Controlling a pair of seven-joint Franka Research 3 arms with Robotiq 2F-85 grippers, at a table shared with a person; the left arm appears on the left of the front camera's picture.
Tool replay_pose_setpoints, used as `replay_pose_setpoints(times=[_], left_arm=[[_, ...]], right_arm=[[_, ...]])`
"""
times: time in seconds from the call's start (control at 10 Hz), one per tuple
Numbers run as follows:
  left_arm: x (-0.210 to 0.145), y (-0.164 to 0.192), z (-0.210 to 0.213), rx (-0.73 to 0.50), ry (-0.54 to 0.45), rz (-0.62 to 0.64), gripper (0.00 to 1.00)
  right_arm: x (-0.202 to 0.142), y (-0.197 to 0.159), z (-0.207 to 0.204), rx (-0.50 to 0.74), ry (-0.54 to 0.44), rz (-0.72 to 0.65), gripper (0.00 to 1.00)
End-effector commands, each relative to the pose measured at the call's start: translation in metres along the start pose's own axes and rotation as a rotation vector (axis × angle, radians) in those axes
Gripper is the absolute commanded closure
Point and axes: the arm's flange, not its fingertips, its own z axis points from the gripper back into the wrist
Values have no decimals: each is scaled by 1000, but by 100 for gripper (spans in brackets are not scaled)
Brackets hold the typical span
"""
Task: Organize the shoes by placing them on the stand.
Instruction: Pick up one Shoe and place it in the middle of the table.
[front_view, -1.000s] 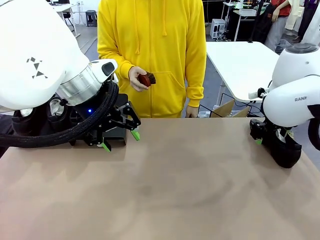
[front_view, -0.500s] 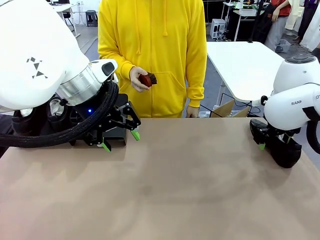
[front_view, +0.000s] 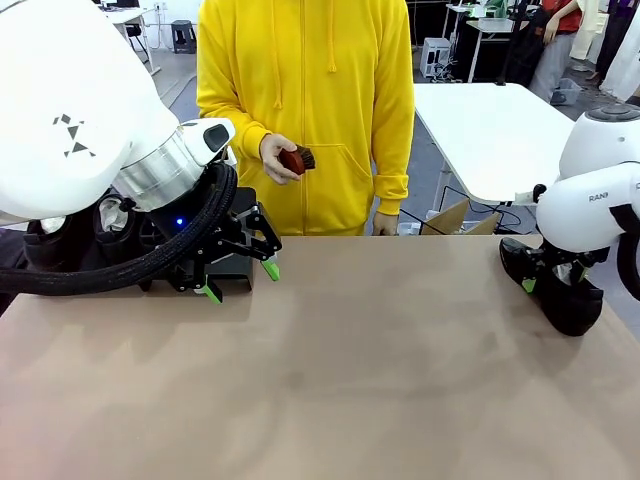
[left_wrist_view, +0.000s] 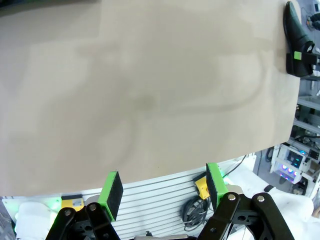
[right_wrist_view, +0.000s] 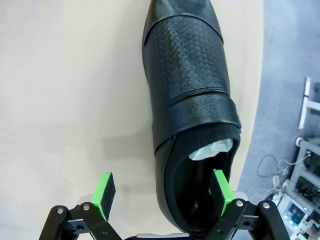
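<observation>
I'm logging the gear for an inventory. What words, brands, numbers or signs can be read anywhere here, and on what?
"RAN": dark letters on the white shell of the right arm, cut off at the shell's curve, in the front view.
A cluster of small dark triangles, a mark without letters, on the left arm.
The shoe shows no print.
Nothing else readable.

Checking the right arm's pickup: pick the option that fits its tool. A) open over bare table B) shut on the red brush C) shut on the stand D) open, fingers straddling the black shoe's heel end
D: the right tool stands open, its green pads either side of the shoe.
</observation>
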Motion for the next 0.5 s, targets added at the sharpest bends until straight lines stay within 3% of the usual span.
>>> replay_pose_setpoints(times=[0.0,0.3,0.4], left_arm=[[0,1,1,-7,5,2,13],[0,1,1,-7,5,2,13],[0,1,1,-7,5,2,13]], right_arm=[[11,1,-14,40,16,1,0],[14,0,-26,73,47,-6,4],[13,-1,-28,76,52,-13,22]])
